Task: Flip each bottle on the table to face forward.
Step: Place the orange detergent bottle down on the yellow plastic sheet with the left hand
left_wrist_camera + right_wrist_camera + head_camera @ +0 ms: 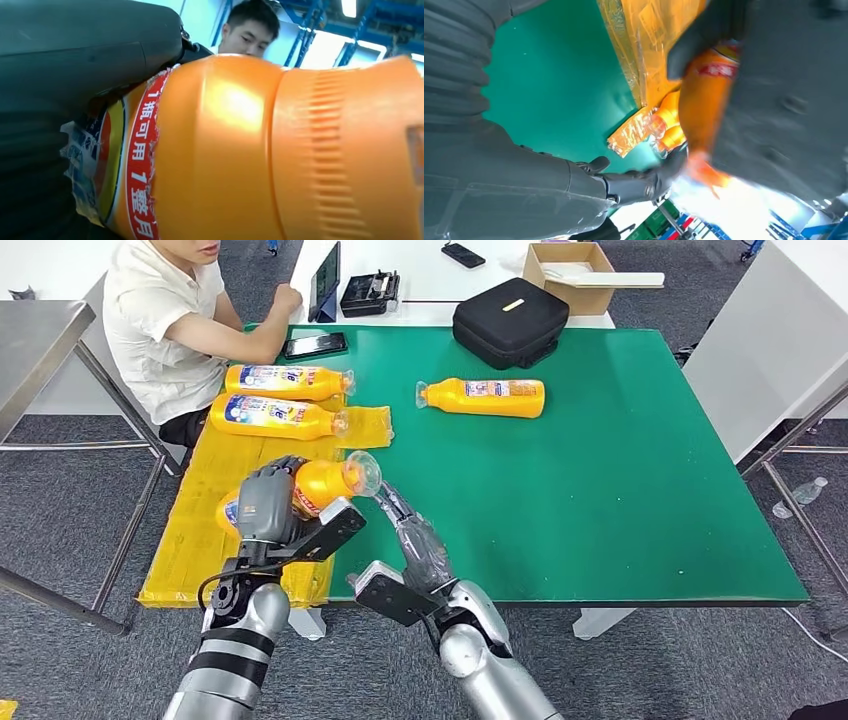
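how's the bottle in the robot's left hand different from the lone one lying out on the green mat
The held bottle is gripped by the left hand over the yellow sheet, cap toward the right hand. The lone bottle lies flat on the green mat, untouched, cap pointing left. Both are orange with labels.

Robot lab (steel benches (40,335), carpet (640,660))

person (165,320) seated at far left; black case (510,320), cardboard box (570,275), phone (315,344) behind.
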`<state>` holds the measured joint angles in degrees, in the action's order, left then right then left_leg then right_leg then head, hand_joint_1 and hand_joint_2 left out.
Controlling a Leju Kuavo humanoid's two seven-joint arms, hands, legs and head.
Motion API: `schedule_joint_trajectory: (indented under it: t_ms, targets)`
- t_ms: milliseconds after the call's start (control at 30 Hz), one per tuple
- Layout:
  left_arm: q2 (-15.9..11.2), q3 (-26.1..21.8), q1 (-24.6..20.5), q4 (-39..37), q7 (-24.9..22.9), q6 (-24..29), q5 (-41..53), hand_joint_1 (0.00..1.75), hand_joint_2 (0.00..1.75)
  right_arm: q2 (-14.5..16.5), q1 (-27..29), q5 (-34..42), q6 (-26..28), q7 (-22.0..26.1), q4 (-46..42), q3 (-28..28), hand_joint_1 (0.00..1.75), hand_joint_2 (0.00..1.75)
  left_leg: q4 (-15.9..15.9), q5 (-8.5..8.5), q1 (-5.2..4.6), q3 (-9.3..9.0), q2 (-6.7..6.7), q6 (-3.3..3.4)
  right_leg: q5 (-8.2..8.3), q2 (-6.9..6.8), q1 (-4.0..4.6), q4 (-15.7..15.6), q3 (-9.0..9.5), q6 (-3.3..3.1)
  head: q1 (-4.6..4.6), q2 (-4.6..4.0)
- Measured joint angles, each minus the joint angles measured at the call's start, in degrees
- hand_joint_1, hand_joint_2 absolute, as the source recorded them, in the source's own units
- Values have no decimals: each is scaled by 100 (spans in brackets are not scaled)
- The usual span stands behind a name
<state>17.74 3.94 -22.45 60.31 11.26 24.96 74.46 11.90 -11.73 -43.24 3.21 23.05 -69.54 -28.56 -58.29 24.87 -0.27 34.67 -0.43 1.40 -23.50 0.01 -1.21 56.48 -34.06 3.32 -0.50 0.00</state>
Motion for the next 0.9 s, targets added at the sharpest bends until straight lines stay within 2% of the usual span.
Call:
schedule_joint_trajectory:
  t_ms: [200, 500, 667, 900]
  targets:
    - [-184, 0, -391, -911, 17, 237, 433, 175, 175, -121, -34, 155, 0, 59, 165, 1, 0, 175, 0, -1, 0, 2, -1, 0, 0, 0, 0, 2, 1, 0, -1, 0]
    - [-378, 48, -609, -1610, -74, 277, 730, 175, 175, -167, -143, 217, 0, 156, 256, -46, 0, 175, 0, -1, 0, 7, -4, 0, 0, -5, 0, 1, -6, 0, -2, 0]
    - [-470, -12, -770, -2020, 96, 61, 235, 175, 175, -168, -160, 261, 29, 243, 262, -85, 0, 175, 0, -2, 1, 7, -5, 0, 0, -6, 0, 2, -5, 0, -1, 0]
    - [-626, -416, -1015, -2273, 244, -156, -323, 175, 175, -267, 3, 187, 127, 258, -68, -213, 0, 175, 0, -1, 1, 3, -4, -1, 0, -6, 0, 2, -1, 0, -1, 0]
